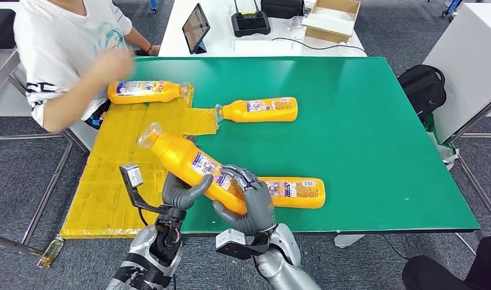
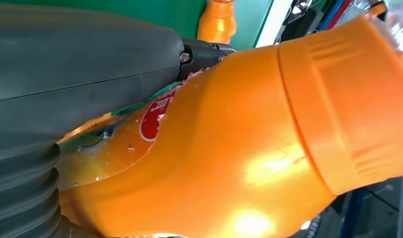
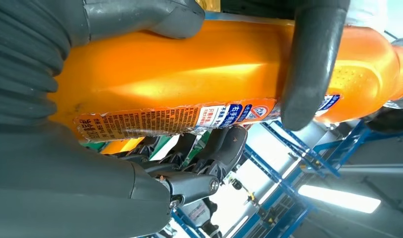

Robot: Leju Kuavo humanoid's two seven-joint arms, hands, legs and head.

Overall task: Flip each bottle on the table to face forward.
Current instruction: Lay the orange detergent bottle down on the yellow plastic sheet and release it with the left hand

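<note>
- Held bottle (image 1: 191,164): orange, raised above the near left part of the green table (image 1: 364,139), tilted, with its clear cap towards the far left.
- Left hand (image 1: 181,190): grips the bottle's middle from the near-left side, thumb laid across the body.
- Right hand (image 1: 250,202): wraps around the bottle's base end, fingers over the label.
- Near bottle (image 1: 294,192): lies flat just right of the right hand, close to the near edge.
- Middle bottle (image 1: 259,110): lies flat, cap pointing left.
- Far-left bottle (image 1: 146,92): lies on the yellow sheet (image 1: 110,181), cap pointing right.
- Person (image 1: 68,54): seated at the far left corner, a blurred hand raised beside the far-left bottle.
</note>
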